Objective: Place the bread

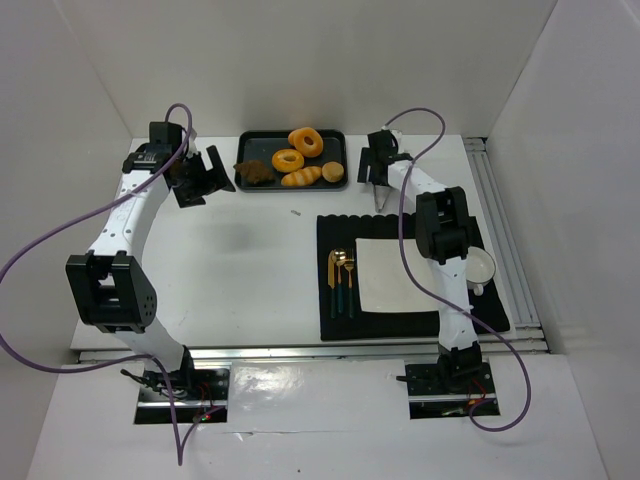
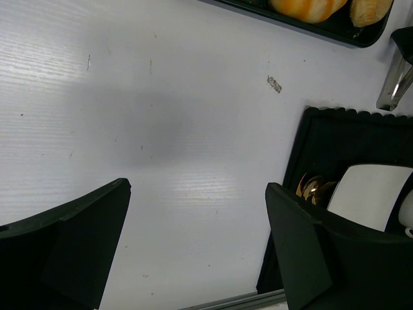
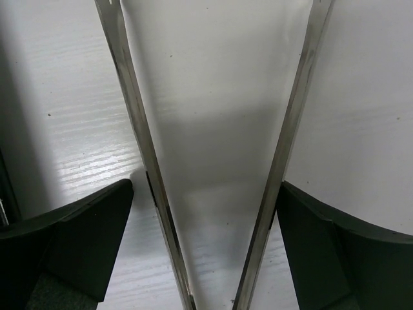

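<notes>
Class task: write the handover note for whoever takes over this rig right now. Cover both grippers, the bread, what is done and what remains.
Left gripper: open, empty, over the table left of the tray.
Right gripper: jaws wide around the tongs, just right of the tray; whether they grip them is unclear.
Bread: long roll, bun and doughnuts all on the tray.
Done: no bread on the white plate.
Left: lift bread with the tongs and place it, probably on the plate.
</notes>
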Available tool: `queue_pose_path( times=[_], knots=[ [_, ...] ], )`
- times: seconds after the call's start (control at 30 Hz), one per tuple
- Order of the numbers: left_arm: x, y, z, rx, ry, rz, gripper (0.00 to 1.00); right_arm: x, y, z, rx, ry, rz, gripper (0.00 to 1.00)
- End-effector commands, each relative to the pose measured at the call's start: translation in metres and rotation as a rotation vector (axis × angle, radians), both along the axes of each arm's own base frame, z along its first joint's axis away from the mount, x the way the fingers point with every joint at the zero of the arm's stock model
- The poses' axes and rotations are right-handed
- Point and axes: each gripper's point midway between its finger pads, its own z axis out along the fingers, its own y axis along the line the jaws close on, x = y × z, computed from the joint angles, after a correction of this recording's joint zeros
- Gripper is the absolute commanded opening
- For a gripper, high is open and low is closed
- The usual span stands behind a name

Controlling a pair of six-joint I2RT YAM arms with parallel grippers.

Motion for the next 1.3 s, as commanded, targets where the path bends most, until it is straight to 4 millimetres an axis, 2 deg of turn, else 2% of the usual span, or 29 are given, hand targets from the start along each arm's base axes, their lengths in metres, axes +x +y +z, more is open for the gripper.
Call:
queue_pose_path(
  times=[0.0,0.1,0.13,0.17,0.2,0.23,0.27,0.3,0.33,0.37,0.47,0.57,0.6,0.63,0.67,0.7,0.73,0.77,0.8,0.83,0.87,1.0,1.03,1.07,1.27],
  knots=[
    [0.006,0.0,0.012,0.019,-0.046,-0.023,0.99,0.001,-0.002,0.005,0.033,-0.027,-0.036,0.97],
    [0.005,0.0,0.016,0.019,-0.055,-0.023,0.99,0.004,-0.007,0.003,0.023,-0.045,-0.08,0.84],
    [0.004,0.004,0.015,0.019,-0.046,-0.014,0.99,0.004,-0.007,0.003,0.03,-0.047,-0.087,0.75],
    [0.004,0.004,0.015,0.019,-0.046,-0.014,0.99,0.006,-0.009,0.017,0.026,-0.072,-0.096,0.56],
    [0.003,0.004,0.018,0.019,-0.055,-0.014,0.99,0.006,-0.01,0.026,0.022,-0.081,-0.102,0.48],
    [0.003,0.004,0.018,0.019,-0.055,-0.014,0.99,0.007,-0.01,0.037,0.028,-0.1,-0.102,0.42],
    [0.003,0.004,0.018,0.019,-0.055,-0.014,0.99,0.01,-0.009,0.066,0.042,-0.15,-0.102,0.32],
    [0.003,0.004,0.018,0.019,-0.055,-0.014,0.99,0.013,-0.007,0.087,0.057,-0.178,-0.095,0.29],
    [0.003,0.004,0.018,0.019,-0.055,-0.014,0.99,0.009,-0.008,0.098,0.047,-0.169,-0.088,0.28],
    [0.003,0.004,0.018,0.019,-0.055,-0.014,0.99,0.009,-0.007,0.124,0.077,-0.198,-0.061,0.28],
    [0.0,0.005,0.021,0.027,-0.057,-0.008,0.99,0.0,0.004,0.173,0.128,-0.237,0.011,0.28],
    [-0.002,0.005,0.021,0.027,-0.055,-0.008,0.99,-0.013,0.025,0.185,0.208,-0.198,0.108,0.3],
    [-0.003,0.005,0.024,0.027,-0.064,-0.008,0.99,-0.019,0.04,0.188,0.245,-0.178,0.162,0.3],
    [-0.003,0.005,0.024,0.027,-0.064,-0.008,0.99,-0.02,0.045,0.198,0.263,-0.184,0.183,0.32],
    [-0.003,0.005,0.024,0.027,-0.064,-0.008,0.99,-0.029,0.054,0.199,0.264,-0.151,0.224,0.34],
    [-0.005,0.005,0.028,0.033,-0.075,-0.015,0.99,-0.034,0.071,0.186,0.287,-0.102,0.28,0.36],
    [-0.005,0.009,0.031,0.034,-0.084,-0.006,0.99,-0.037,0.078,0.185,0.293,-0.081,0.295,0.37],
    [-0.006,0.011,0.027,0.044,-0.075,0.003,0.99,-0.038,0.076,0.195,0.274,-0.076,0.311,0.39],
    [-0.008,0.012,0.031,0.051,-0.087,-0.005,0.99,-0.04,0.087,0.187,0.281,-0.053,0.332,0.43],
    [-0.008,0.014,0.035,0.062,-0.098,0.004,0.99,-0.04,0.089,0.198,0.284,-0.07,0.352,0.44],
    [-0.008,0.016,0.034,0.069,-0.097,0.01,0.99,-0.04,0.092,0.191,0.293,-0.054,0.362,0.44],
    [-0.01,0.016,0.031,0.069,-0.088,0.01,0.99,-0.035,0.11,0.194,0.361,-0.068,0.421,0.5],
    [-0.011,0.016,0.027,0.069,-0.079,0.009,0.99,-0.034,0.116,0.187,0.386,-0.053,0.434,0.52],
    [-0.011,0.016,0.027,0.069,-0.079,0.009,0.99,-0.032,0.118,0.193,0.396,-0.069,0.447,0.53],
    [-0.011,0.016,0.027,0.069,-0.079,0.009,0.99,-0.026,0.123,0.188,0.418,-0.077,0.446,0.54]
  ],
)
